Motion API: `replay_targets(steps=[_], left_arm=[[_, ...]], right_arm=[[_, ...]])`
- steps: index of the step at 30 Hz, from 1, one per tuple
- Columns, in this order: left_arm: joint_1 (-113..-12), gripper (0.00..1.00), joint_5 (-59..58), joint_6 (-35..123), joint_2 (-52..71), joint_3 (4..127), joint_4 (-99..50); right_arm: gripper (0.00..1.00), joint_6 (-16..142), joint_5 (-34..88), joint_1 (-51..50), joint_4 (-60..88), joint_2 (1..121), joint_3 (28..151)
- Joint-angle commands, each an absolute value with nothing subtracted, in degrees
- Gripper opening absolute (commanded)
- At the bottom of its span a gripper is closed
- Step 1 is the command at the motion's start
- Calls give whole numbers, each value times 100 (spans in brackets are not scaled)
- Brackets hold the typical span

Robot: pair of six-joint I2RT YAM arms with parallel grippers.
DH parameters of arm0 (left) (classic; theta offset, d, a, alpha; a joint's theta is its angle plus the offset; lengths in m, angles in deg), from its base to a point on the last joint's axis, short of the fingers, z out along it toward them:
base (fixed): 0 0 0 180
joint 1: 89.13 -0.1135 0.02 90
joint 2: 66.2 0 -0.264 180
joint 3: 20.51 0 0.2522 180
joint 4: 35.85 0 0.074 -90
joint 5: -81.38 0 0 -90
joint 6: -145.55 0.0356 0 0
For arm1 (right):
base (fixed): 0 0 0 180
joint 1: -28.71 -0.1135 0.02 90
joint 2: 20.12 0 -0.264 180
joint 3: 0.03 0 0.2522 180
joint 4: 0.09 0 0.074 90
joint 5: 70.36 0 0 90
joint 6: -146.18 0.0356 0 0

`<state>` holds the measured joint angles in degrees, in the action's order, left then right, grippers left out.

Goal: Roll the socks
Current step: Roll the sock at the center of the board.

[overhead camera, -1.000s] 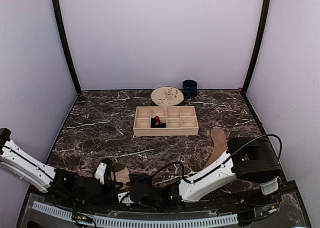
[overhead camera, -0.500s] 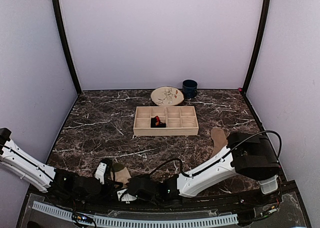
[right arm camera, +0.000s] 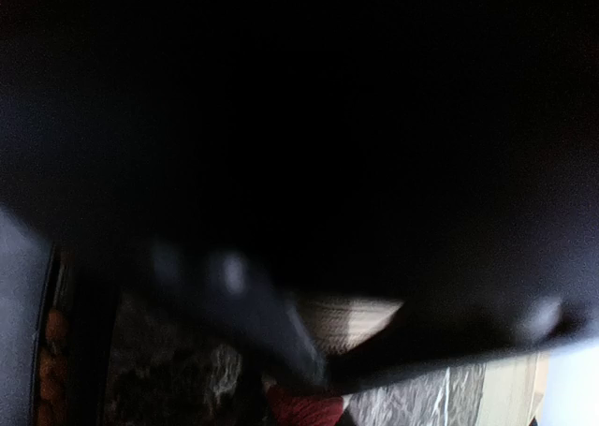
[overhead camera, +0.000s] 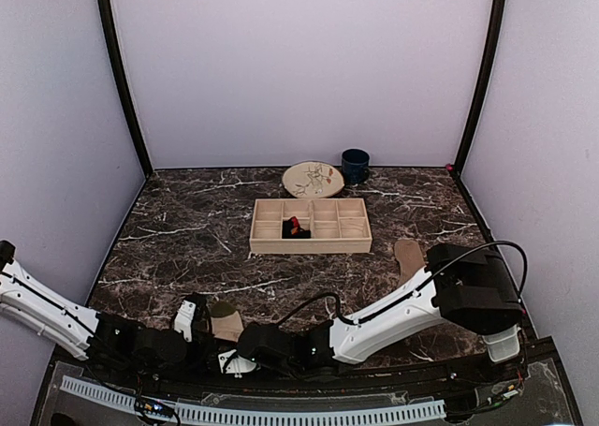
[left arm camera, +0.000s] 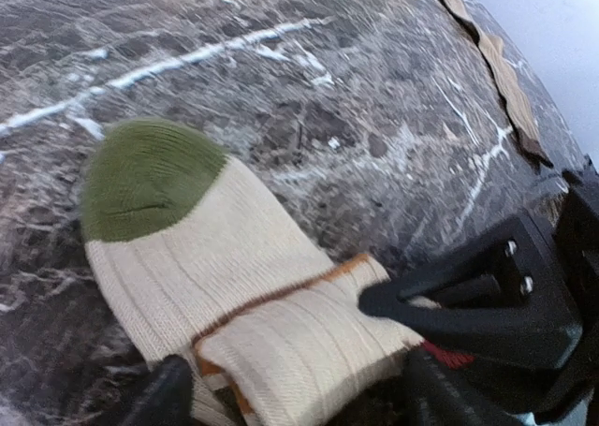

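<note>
The beige striped sock [left arm camera: 187, 248] lies flat at the near edge, green toe pointing away, its cuff end folded into a short roll [left arm camera: 318, 342]. My left gripper [left arm camera: 295, 400] is open, its fingers standing either side of that roll. My right gripper [overhead camera: 234, 346] reaches in from the right and is shut on the roll's right end, where a maroon strip shows. The right wrist view is mostly dark, with a patch of cream fabric [right arm camera: 351, 318] between the fingers. The tan sock [overhead camera: 408, 259] lies flat at the right. The black argyle sock [overhead camera: 295, 227] sits in the tray.
A wooden compartment tray [overhead camera: 351, 243] stands mid-table. Behind it are a patterned plate [overhead camera: 313, 179] and a dark blue mug [overhead camera: 355, 165]. The right arm [overhead camera: 393, 314] stretches low across the near edge. Purple walls close in three sides.
My left gripper has opened and let go of the roll. My right gripper has dipped a little and closed on the roll's end.
</note>
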<state>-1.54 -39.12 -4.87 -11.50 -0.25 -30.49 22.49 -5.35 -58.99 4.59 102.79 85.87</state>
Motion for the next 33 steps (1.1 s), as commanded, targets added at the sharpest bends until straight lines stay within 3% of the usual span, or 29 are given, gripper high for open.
replay_targets(steps=[1,17,33], left_arm=[[-136,95,-4130,-653,-1542,65,-2249],[-134,97,-4803,-1572,-1918,332,-836],[-141,96,-5077,-1692,-570,899,-612]], right_arm=[[8,2519,-205,-5786,901,10369,8562],[9,2987,-421,-5812,1437,10063,8315],[9,3680,-660,-6135,2007,9835,8061]])
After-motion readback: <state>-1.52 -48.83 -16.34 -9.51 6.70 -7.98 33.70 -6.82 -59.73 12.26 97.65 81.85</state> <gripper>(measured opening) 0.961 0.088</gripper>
